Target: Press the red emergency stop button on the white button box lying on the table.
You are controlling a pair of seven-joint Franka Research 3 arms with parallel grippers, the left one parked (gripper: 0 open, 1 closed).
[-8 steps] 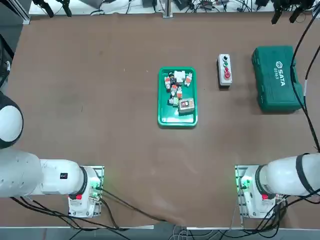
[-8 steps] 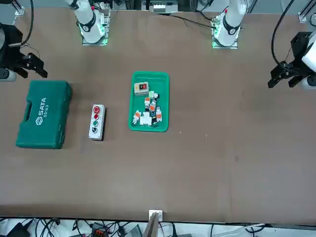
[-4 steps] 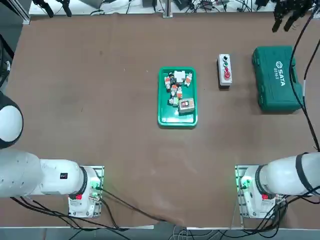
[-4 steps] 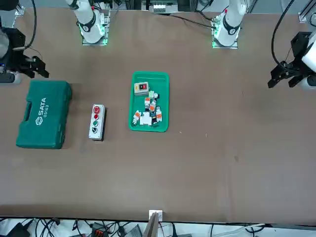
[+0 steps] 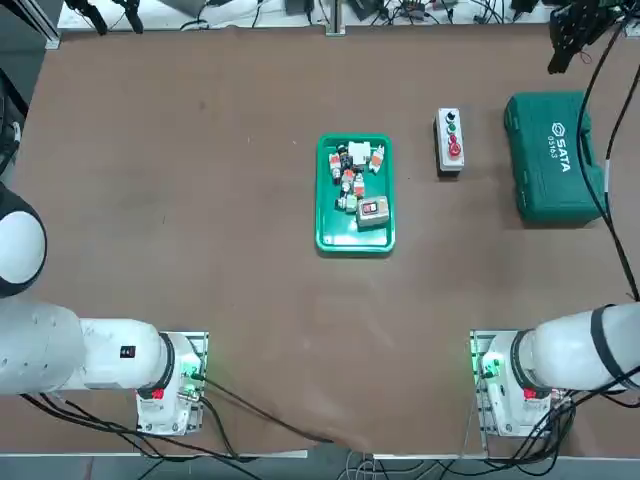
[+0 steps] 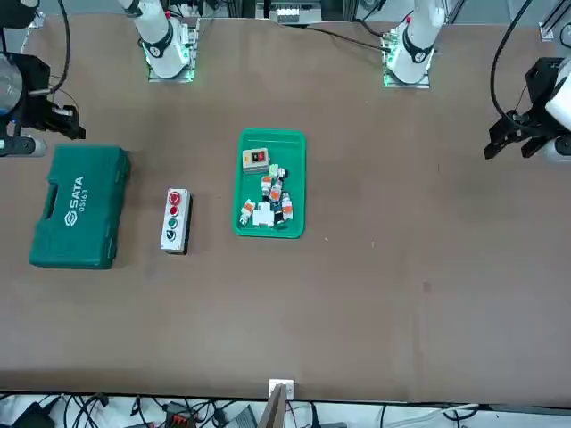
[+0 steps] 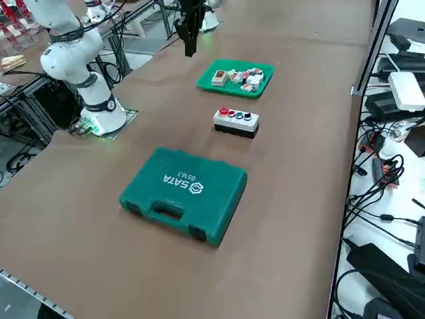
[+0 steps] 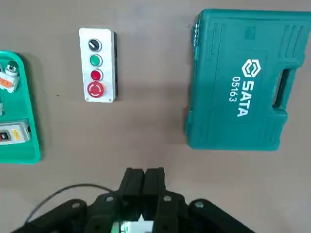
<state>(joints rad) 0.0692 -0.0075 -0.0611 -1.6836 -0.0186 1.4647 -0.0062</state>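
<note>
Closed fingers at the ready, red button not yet pressed.
Top view: the white button box (image 5: 442,128) lies far right on the desk (image 5: 260,300), between the green tray (image 5: 355,249) and the green toolcase (image 5: 535,195), its red emergency stop button (image 5: 455,149) at the near end; the right gripper (image 5: 556,66) is at the far right, past the toolcase. Front view: the gripper is well apart from the box, so it should travel right and line up above the button before lowering. Right side view: the box sits flat on matte brown; beyond the right edge, a white counter (image 7: 410,189) carries cables and adapters. Wrist view: the fingers are together, a good blunt tip; centre on the larger red mushroom, clear of its smaller red neighbour, and press straight down gently.
</note>
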